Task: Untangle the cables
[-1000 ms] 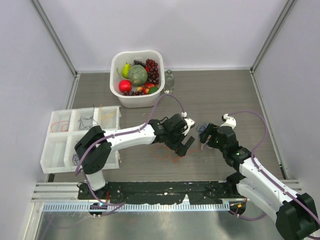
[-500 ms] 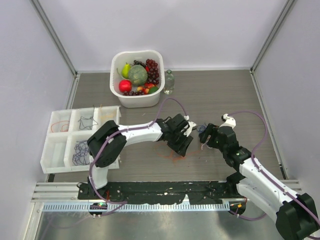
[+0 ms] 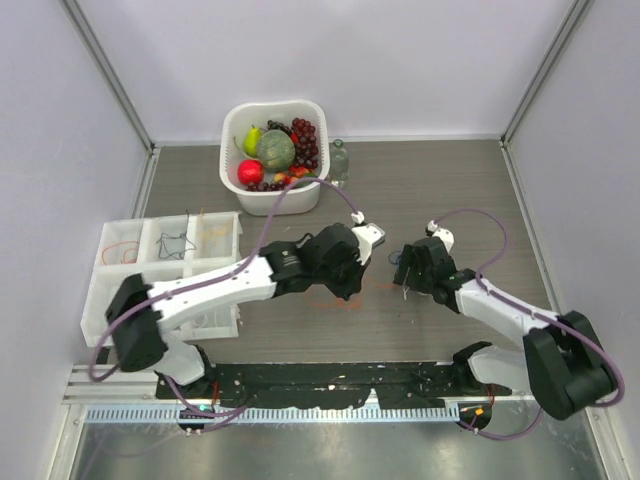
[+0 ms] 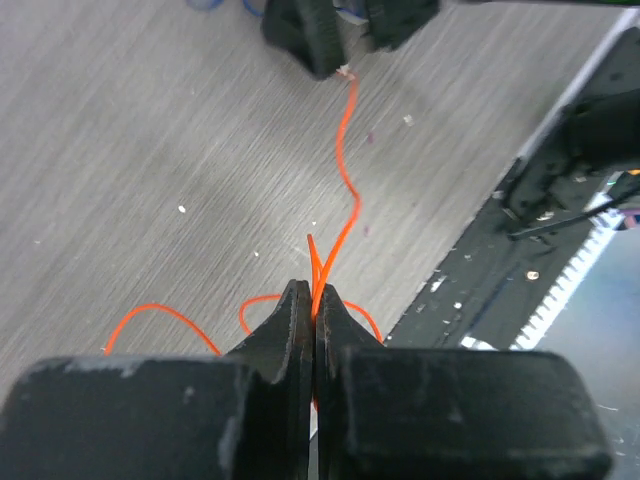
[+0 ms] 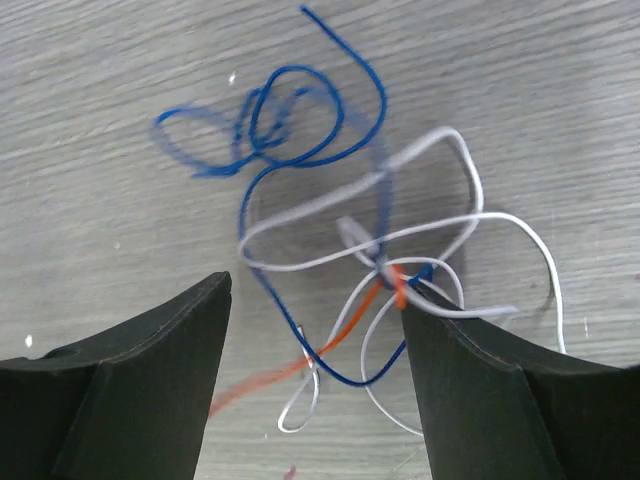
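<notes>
My left gripper [image 4: 313, 300] is shut on a thin orange cable [image 4: 345, 170], pinched between the fingertips well above the table. The orange cable loops on the wood behind the jaws and runs on towards my right gripper [image 4: 340, 30]. From above, the left gripper [image 3: 345, 288] sits over the orange loop [image 3: 325, 300]. My right gripper [image 5: 315, 290] stands open over a small tangle of cables [image 5: 370, 260] in blue, white and orange. The knot lies close against its right finger [image 5: 480, 380]. In the top view the tangle [image 3: 402, 262] is partly hidden by the right gripper [image 3: 408, 275].
A white basket [image 3: 280, 205] of fruit stands at the back, with a small clear bottle [image 3: 339, 160] beside it. A white compartment tray [image 3: 95, 290] holding sorted cables sits at the left. A black rail [image 3: 330, 380] runs along the near edge.
My left gripper has gone from open to shut on the orange cable, and it has risen higher above the table. The right gripper moved slightly lower and stays open.
</notes>
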`<action>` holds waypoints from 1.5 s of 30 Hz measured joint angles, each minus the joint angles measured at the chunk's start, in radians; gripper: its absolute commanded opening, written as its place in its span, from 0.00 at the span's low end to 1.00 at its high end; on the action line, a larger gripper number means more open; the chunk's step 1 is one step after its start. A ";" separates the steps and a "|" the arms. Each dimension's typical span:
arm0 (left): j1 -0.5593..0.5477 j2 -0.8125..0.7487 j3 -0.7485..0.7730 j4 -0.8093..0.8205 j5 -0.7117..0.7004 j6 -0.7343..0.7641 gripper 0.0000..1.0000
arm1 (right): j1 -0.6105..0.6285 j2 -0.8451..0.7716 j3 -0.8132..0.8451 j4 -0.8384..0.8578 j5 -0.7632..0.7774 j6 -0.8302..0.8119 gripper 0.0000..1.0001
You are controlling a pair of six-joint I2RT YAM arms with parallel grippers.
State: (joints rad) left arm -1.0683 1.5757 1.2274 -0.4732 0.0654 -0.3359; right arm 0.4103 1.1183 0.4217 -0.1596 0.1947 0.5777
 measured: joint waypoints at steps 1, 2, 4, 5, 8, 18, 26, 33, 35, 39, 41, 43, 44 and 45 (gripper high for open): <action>-0.013 -0.051 0.000 -0.013 -0.023 0.000 0.00 | 0.000 0.041 0.027 -0.002 0.007 0.001 0.73; -0.026 -0.111 0.001 -0.031 -0.050 -0.001 0.00 | 0.000 0.090 0.057 -0.010 0.024 0.003 0.73; -0.042 -0.190 0.011 -0.071 -0.090 -0.002 0.00 | 0.000 0.150 0.103 -0.024 0.048 0.008 0.74; -0.049 -0.232 0.021 -0.099 -0.115 -0.002 0.00 | 0.000 0.180 0.128 -0.033 0.064 0.011 0.74; -0.049 -0.341 0.089 -0.232 -0.234 -0.006 0.00 | 0.000 0.231 0.169 -0.054 0.110 0.026 0.75; -0.048 -0.507 0.576 -0.641 -0.747 -0.079 0.00 | -0.014 0.143 0.118 -0.119 0.184 0.072 0.75; 0.236 -0.533 0.520 -0.716 -0.840 -0.070 0.00 | -0.016 -0.098 0.011 -0.091 0.135 0.063 0.74; 0.774 -0.457 0.259 -0.578 -0.686 -0.054 0.00 | -0.016 -0.181 -0.028 -0.055 0.096 0.053 0.74; 0.941 -0.453 0.225 -0.525 -0.640 -0.082 0.00 | -0.016 -0.176 -0.028 -0.048 0.089 0.052 0.74; 1.189 -0.445 0.178 -0.402 -0.629 -0.172 0.00 | -0.016 -0.159 -0.028 -0.043 0.075 0.049 0.74; 1.263 -0.435 0.146 -0.347 -0.642 -0.228 0.00 | -0.016 -0.158 -0.028 -0.043 0.071 0.049 0.74; 1.318 -0.417 0.103 -0.288 -0.647 -0.271 0.00 | -0.016 -0.158 -0.028 -0.041 0.067 0.048 0.74; 1.337 -0.405 0.087 -0.269 -0.649 -0.288 0.00 | -0.016 -0.158 -0.028 -0.040 0.064 0.048 0.74; 1.364 -0.381 0.069 -0.244 -0.651 -0.312 0.00 | -0.016 -0.158 -0.028 -0.039 0.063 0.048 0.74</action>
State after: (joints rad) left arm 0.2955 1.1950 1.2961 -0.7174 -0.5854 -0.6483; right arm 0.3943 0.9607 0.3935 -0.1989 0.2581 0.6258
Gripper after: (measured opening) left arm 0.022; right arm 0.742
